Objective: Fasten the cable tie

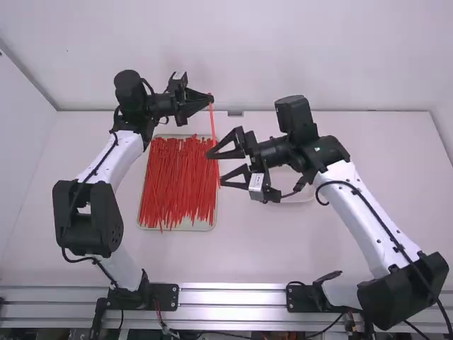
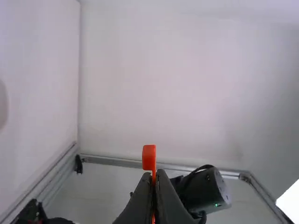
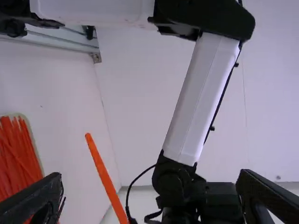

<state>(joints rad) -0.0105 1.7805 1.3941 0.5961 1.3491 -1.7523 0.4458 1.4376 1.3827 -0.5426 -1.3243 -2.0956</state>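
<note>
- The left gripper (image 1: 205,100) was clamped shut on a single thin red plastic cable tie (image 1: 211,120), pinching it near one end and holding it up, well clear of the worktop (image 1: 297,234).
- From that pinch, the strip's long axis ran straight out towards the right gripper (image 1: 216,166), with its free end already between the open fingers.
- The right gripper's fingers were spread wide, with the tie's loose end between them.
- From the right wrist, the tie slanted up through the gap between those fingers, closer to one finger and touching neither.
- So the right arm was plainly the one placed to take the loose end. My read is that a close would catch it.
- I couldn't tell which end carried the locking head.
- Below the right gripper lay a heap of spare red cable ties (image 1: 177,180) on a flat pale tray (image 1: 184,228), and neither gripper was touching it.
</note>
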